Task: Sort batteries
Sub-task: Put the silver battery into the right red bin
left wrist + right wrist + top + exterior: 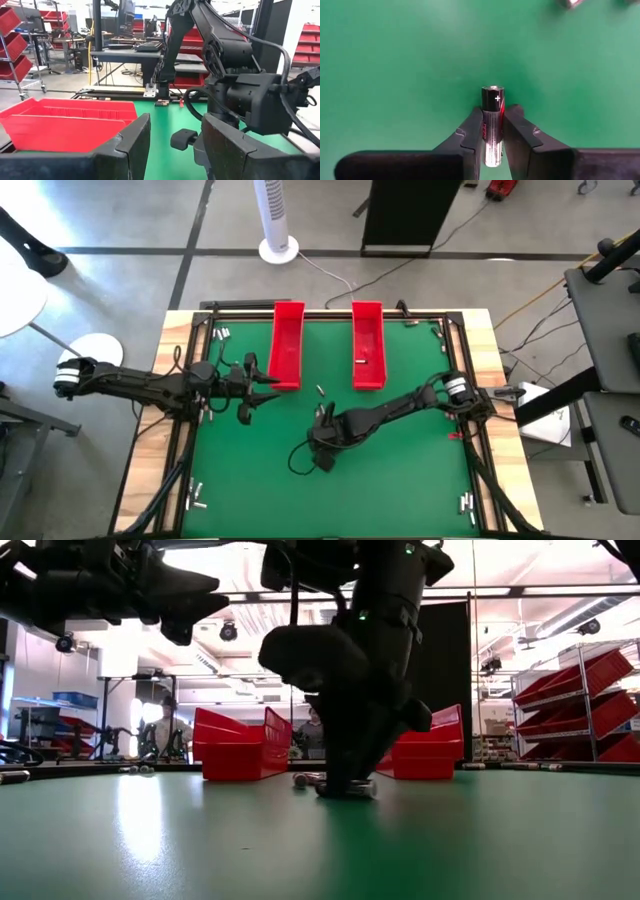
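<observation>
At mid-counter, the right end effector (492, 131) pinches a battery (492, 120) lying on the green mat (400, 470); its lower end is visible between the fingers. Another battery (320, 390) lies just beyond. The left end effector (270, 388) hovers partly open and empty beside the left red tray (287, 345). One battery (358, 362) lies in the right red tray (368, 345). Small batteries (195, 498) along the counter's edges are hard to make out.

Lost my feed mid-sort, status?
Right gripper shut on battery, down on mat. Left gripper open, empty, beside left tray. Loose battery nearby, nothing blocking.
</observation>
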Robot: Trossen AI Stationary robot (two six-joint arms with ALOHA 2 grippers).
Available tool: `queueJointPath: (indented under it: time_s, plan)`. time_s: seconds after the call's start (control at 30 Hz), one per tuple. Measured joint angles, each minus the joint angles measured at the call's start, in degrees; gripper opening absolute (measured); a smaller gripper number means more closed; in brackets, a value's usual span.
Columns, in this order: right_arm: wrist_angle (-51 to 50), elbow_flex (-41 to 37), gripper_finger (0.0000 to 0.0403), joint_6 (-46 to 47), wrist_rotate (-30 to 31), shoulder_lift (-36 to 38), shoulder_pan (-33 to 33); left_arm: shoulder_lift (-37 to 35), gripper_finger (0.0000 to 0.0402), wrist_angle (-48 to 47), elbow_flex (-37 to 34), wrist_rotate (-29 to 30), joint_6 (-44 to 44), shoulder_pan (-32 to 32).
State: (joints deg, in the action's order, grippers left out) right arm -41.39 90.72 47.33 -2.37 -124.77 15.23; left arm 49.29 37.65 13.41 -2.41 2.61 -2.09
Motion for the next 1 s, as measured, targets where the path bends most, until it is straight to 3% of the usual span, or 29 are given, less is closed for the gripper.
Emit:
queueJointPath:
  time_s: [0.37, 0.63, 1.0]
  plan:
    - [-4.8, 0.1, 0.0054, -8.2, -5.7, -1.9, -1.3, 0.9, 0.0158, -2.9, 0.0, -1.6, 0.0, 0.6]
    - [-5.3, 0.1, 0.0052, -6.9, 2.1, -2.0, -1.3, -0.2, 0.0158, -2.6, 0.0, 4.2, -4.1, 0.6]
    - [-5.7, -0.2, 0.0047, -10.1, 3.6, 3.6, -1.5, -6.3, 0.0158, -2.8, 1.6, 4.5, -6.6, 0.6]
